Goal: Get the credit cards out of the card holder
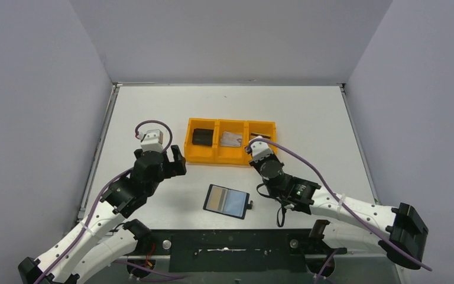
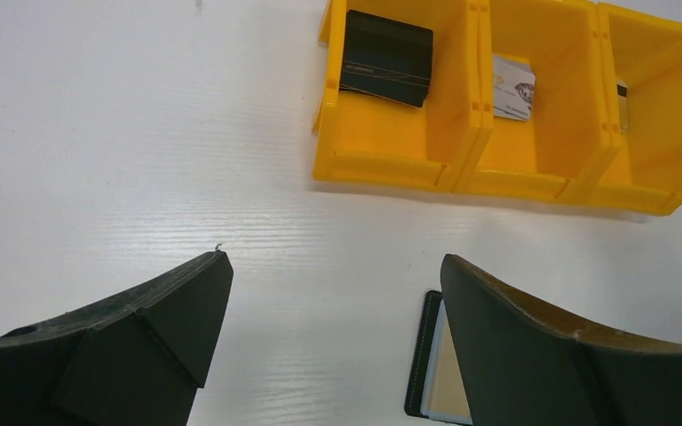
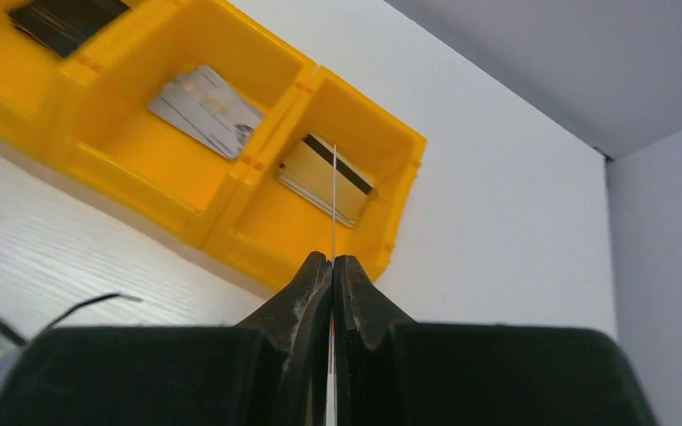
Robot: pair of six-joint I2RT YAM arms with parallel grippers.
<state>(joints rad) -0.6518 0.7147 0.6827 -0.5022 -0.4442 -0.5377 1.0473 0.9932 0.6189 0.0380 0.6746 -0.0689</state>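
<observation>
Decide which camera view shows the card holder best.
Top external: the card holder lies open, whole, on the table. Left wrist catches only one end at the frame's bottom; right wrist, at most a blurred sliver, lower left.

The black card holder (image 1: 227, 201) lies open and flat, near centre, blue-grey pockets up. A silvery-grey card (image 3: 204, 111) lies in the tray's (image 3: 186, 209) middle compartment and a gold striped card (image 3: 324, 180) in the right one. A third card (image 3: 333, 200), edge-on, sits pinched in the right hand (image 3: 332, 259).
</observation>
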